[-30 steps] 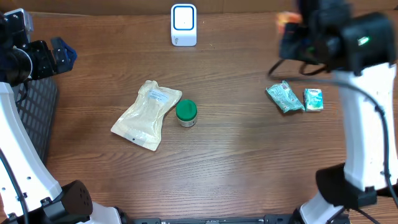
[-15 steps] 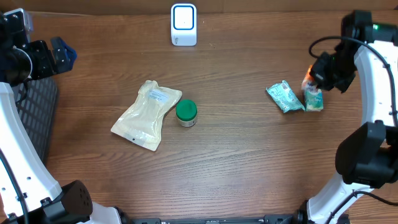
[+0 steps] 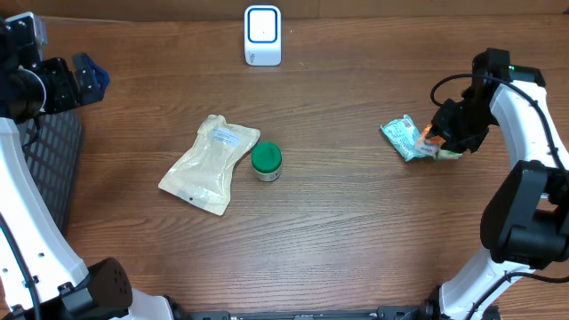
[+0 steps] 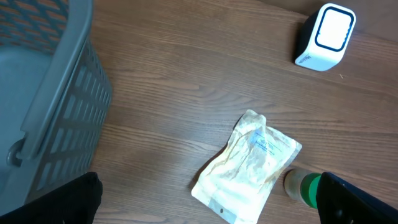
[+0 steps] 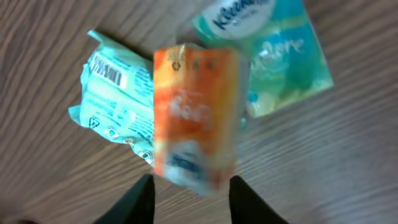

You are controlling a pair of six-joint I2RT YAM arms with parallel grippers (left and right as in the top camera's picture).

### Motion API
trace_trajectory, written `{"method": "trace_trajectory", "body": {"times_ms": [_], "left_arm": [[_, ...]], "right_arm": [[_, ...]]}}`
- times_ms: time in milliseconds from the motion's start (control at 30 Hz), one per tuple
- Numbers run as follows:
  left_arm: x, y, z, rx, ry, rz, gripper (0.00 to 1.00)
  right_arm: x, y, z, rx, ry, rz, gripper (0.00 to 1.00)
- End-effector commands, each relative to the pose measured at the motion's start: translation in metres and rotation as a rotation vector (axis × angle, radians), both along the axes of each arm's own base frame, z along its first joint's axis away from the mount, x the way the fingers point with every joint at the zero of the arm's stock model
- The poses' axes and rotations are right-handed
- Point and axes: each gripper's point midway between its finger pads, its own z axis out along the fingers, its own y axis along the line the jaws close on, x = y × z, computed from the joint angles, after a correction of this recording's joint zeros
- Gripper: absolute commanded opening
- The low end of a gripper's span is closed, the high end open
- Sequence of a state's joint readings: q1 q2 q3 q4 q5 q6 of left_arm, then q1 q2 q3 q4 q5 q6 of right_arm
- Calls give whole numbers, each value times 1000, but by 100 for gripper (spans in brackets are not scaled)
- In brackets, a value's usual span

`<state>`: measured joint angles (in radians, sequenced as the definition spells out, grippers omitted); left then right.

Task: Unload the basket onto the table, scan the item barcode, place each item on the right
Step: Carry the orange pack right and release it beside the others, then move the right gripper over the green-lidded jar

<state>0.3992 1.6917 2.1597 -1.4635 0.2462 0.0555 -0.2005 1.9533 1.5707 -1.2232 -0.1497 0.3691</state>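
**Surface.** A brown wood-grain table (image 3: 347, 240) fills the overhead view; no wall or floor shows. The white barcode scanner (image 3: 262, 36) stands upright at the far edge near the centre and is the reference for every position below.

**Left of the scanner.** A grey slatted basket (image 4: 56, 93) sits at the table's left edge. The left gripper (image 3: 89, 73) hangs near the basket's far end, fingers spread wide, holding nothing.

**In front of the scanner.** A beige pouch (image 3: 211, 164) lies flat on a diagonal, slightly to the left. A green-lidded jar (image 3: 266, 162) stands upright directly in front of the scanner, just beside the pouch's right edge.

**Right of the scanner, nearer.**
- A teal wipes packet (image 3: 404, 138) lies just beside a Kleenex tissue pack (image 5: 280, 50).
- The right gripper (image 3: 437, 133) is over these two.
- The orange packet (image 5: 196, 118), now being put down, shows between the gripper's fingers (image 5: 142, 198), above where the two packs meet.
- The packet is blurred, so it cannot be told whether the fingers still pinch it or have let go of it.

**Clearance.**
- A broad bare strip separates the jar from the wipes packet.
- Bare wood also runs from the scanner across to the right-hand group.
- Only the nearest strip of the table is bare.
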Motion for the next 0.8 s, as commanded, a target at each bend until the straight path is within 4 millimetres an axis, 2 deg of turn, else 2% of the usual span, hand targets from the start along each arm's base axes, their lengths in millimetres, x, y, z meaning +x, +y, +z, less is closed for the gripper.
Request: {"method": "trace_trajectory", "body": {"times_ms": [0,133,267,367,533,600,667,767], "left_arm": [[2,-2,0,9,1,-15,100],[2,-2,0,9,1,-15,100],[2,-2,0,9,0,-15,100],[2,-2,0,9,1,-15,100],[2,-2,0,9,1,-15,100],[2,-2,0,9,0,-15,100],[2,-2,0,9,1,-15,100],[2,-2,0,9,1,-15,100]], "right_arm": [[10,5,26,13,-77,114,39],[16,15,66,36,-120,187,42],[25,62,110,124,-218,356,45],[25,102,124,127,-244,470,48],[15,182,123,137,-269,679,54],[11,212,123,113,-296,766,63],[8,242,125,113,-335,839,100],[3,281,127,121,-400,928,100]]}}
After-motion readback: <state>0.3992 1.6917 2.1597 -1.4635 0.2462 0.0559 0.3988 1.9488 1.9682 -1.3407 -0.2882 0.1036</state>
